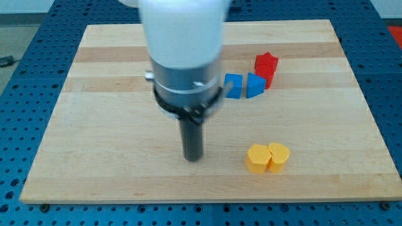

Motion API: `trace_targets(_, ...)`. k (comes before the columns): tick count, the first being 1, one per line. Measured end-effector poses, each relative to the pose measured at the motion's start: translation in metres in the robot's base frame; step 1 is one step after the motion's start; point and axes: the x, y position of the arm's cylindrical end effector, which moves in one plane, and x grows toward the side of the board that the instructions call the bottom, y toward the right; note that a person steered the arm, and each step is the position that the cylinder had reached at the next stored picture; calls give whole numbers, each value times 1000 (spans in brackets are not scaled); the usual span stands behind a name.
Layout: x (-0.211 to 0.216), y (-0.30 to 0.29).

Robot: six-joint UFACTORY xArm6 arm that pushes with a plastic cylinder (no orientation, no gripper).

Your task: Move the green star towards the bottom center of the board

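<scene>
No green star shows in the camera view; the arm's white and grey body (183, 56) covers the upper middle of the board and may hide it. My tip (193, 159) rests on the wooden board (94, 157) a little left of the bottom centre. The nearest blocks are two yellow ones, a hexagon-like block (257, 158) and a rounded one (279, 156), touching each other to the tip's right.
Two blue blocks (233, 86) (254, 85) sit side by side right of the arm. A red star (266, 62) lies just above and right of them, with another red piece (268, 78) under it. Blue perforated table surrounds the board.
</scene>
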Motion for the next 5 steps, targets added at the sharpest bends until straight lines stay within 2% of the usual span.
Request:
trace_targets(1, -55, -67)
trace_targets(2, -138, -99)
trace_targets(3, -223, -101)
trace_targets(4, -270, -59)
trace_targets(5, -241, -14)
